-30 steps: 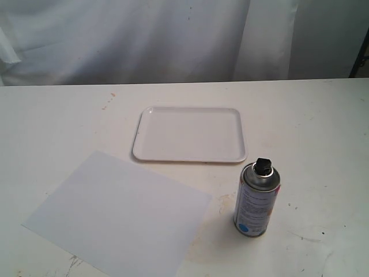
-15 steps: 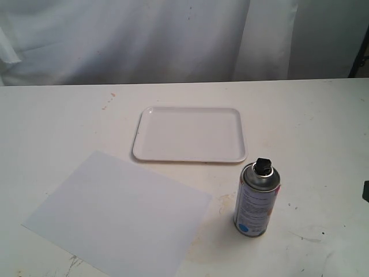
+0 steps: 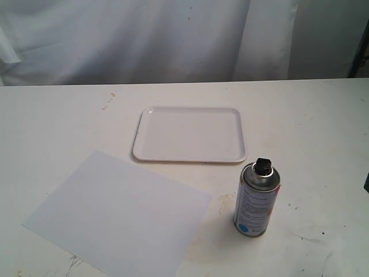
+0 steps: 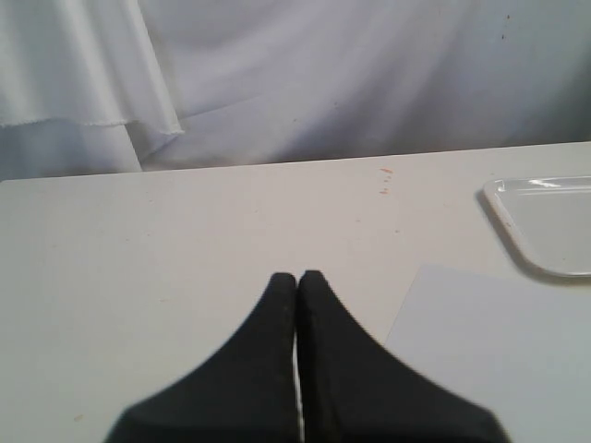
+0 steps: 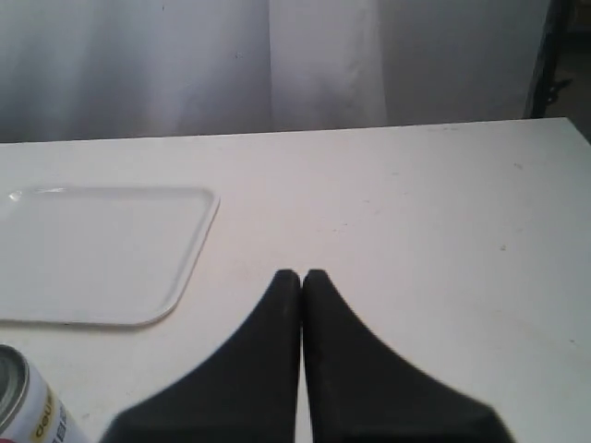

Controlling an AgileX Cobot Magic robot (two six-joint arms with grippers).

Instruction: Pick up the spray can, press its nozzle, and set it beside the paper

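Observation:
The spray can (image 3: 256, 199) stands upright on the table at the right front, its black nozzle (image 3: 263, 165) on top and nothing touching it. To its left, a short gap away, the paper (image 3: 118, 213) lies flat. My left gripper (image 4: 297, 276) is shut and empty, low over the table, with the paper's corner (image 4: 499, 341) just beside it. My right gripper (image 5: 301, 274) is also shut and empty. The can's silver top and label (image 5: 23, 406) show at the corner of the right wrist view. In the exterior view only a dark sliver (image 3: 367, 182) at the right edge shows of the arms.
A white rimmed tray (image 3: 190, 134) with nothing in it lies behind the paper and the can, and it also appears as the tray (image 4: 549, 221) and the tray (image 5: 92, 254) in the two wrist views. A white curtain hangs behind the table's far edge.
A dark part came into the exterior view at the right edge half a second ago. It is now a thinner sliver slightly higher up. Can, paper and tray have not moved.

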